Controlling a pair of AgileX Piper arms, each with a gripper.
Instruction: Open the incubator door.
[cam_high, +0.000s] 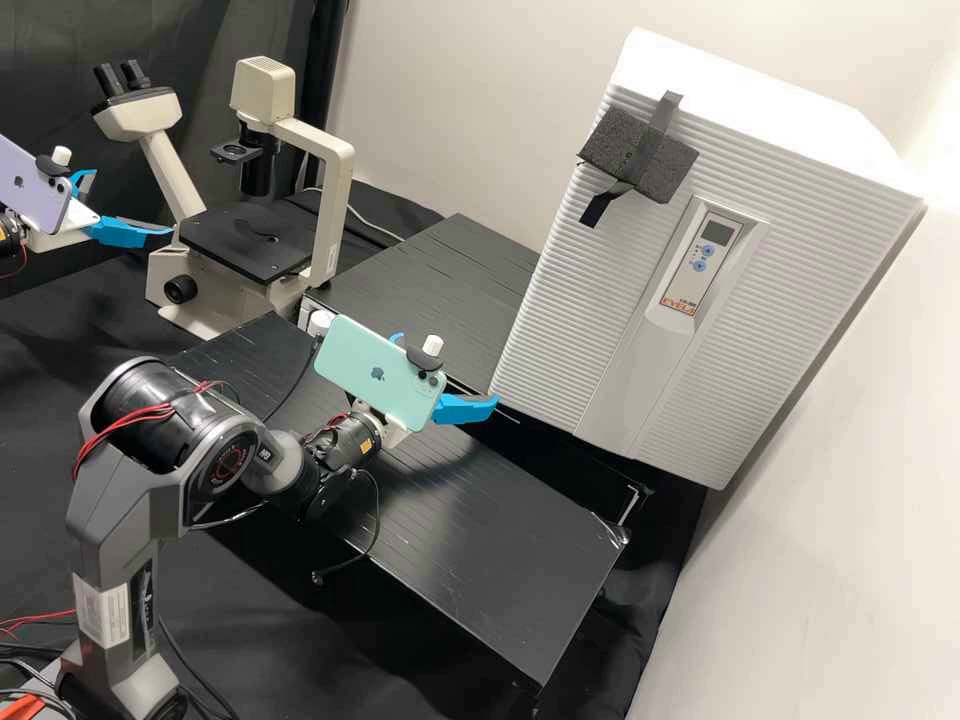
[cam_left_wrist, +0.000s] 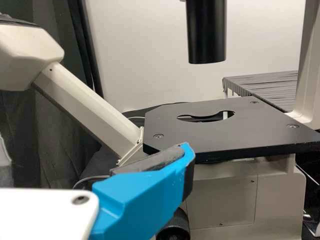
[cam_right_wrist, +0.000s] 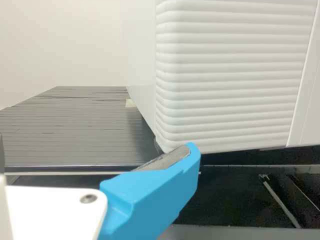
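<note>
Nearest is the right arm (cam_high: 115, 525), which carries a mint-green phone (cam_high: 365, 372). Its right end effector (cam_high: 447, 370) is open wide, with the two blue fingers well apart, and it holds nothing. It is in front of the lower corner of the incubator, above the black counter (cam_high: 460, 510). In the right wrist view one blue finger (cam_right_wrist: 155, 190) is close to this corner, but I cannot tell if it touches.

Farther, the left end effector (cam_high: 133, 203) is also spread, without any object, near the stage (cam_left_wrist: 220, 132) of the inverted microscope (cam_high: 320, 190). It seems to have no part in this work.

On the farther side of the counter is the white incubator (cam_high: 760, 110). Its ribbed incubator door (cam_high: 560, 300) looks closed, with no gap that I can see. A dark foam block (cam_high: 673, 172) is attached by a black strap (cam_high: 665, 112) across its upper edge.

So, in my judgement, only the approach is done. What is left is the main part: to get a hold at the door edge, to pull it free, and to swing it open.
</note>
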